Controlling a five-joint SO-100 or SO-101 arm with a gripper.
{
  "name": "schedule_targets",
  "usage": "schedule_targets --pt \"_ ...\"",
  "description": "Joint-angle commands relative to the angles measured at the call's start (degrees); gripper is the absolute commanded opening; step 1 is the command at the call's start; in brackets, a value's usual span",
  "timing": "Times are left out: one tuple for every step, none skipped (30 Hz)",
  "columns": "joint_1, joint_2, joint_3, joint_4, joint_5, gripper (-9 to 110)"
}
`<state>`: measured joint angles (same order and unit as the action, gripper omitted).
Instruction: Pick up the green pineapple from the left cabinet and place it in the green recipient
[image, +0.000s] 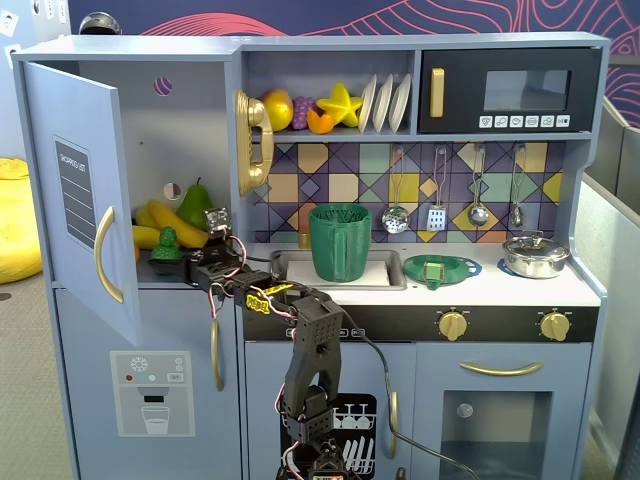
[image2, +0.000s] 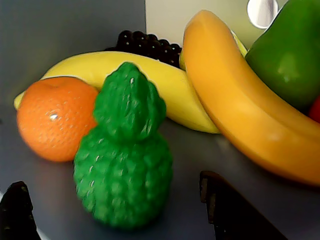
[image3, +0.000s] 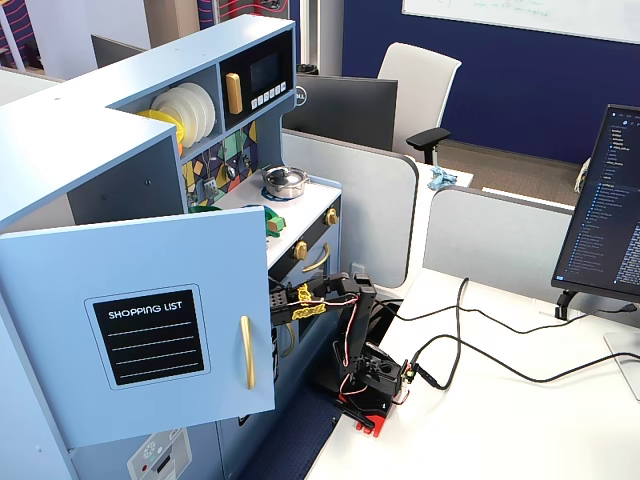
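The gripper (image2: 117, 212) is standing released, its 2 dark fingertips (image2: 17, 210) showing at the bottom corners of the wrist view with nothing clamped between them. The green pineapple (image2: 125, 152) is sitting upright directly ahead of it, in line with the gap and slightly toward the left finger, crown pointing up, so its long axis is running vertical and across the jaw opening. My judgement: a short straight advance is what the grasp is calling for.

An orange (image2: 52, 117) is standing just beside the pineapple at left in that view; a banana (image2: 240, 115) is lying behind and to the right.

In a fixed view the gripper (image: 185, 262) is reaching into the open left cabinet (image: 70, 190), the pineapple (image: 166, 243) on its shelf, and the green recipient (image: 338, 242) is waiting well apart on the counter. Another fixed view is showing the open door (image3: 150, 330), which is hiding the shelf.
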<state>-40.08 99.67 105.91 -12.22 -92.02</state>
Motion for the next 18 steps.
schedule_targets --pt "-0.88 -1.93 -8.26 1.23 0.88 37" --pt "-1.05 -2.72 -9.23 1.58 0.79 37" --pt "-1.14 -3.43 -10.11 1.85 0.7 37" --pt "-1.32 -4.13 -10.9 2.11 0.44 37" --pt "-1.41 -4.83 -11.6 2.2 0.44 37" --pt "-1.58 -5.45 -12.22 2.2 0.62 37" --pt "-1.76 -5.98 -12.74 2.37 0.79 37" --pt "-1.93 -6.5 -13.18 2.46 1.23 37" --pt "-2.02 -7.03 -13.71 2.81 1.23 37" --pt "-2.02 -7.65 -14.33 2.9 1.32 37" --pt "-2.11 -8.44 -15.03 2.99 1.58 37" --pt "-2.11 -9.32 -16.08 3.52 1.58 37" --pt "-2.11 -10.28 -17.23 4.04 1.58 37" --pt "-2.11 -11.34 -18.54 4.48 1.67 37" --pt "-2.11 -12.39 -19.95 5.1 1.76 37" --pt "-2.11 -13.54 -21.36 5.54 2.02 36" --pt "-2.11 -14.59 -22.76 5.98 2.11 36" --pt "-2.11 -15.64 -23.99 6.33 2.02 36"
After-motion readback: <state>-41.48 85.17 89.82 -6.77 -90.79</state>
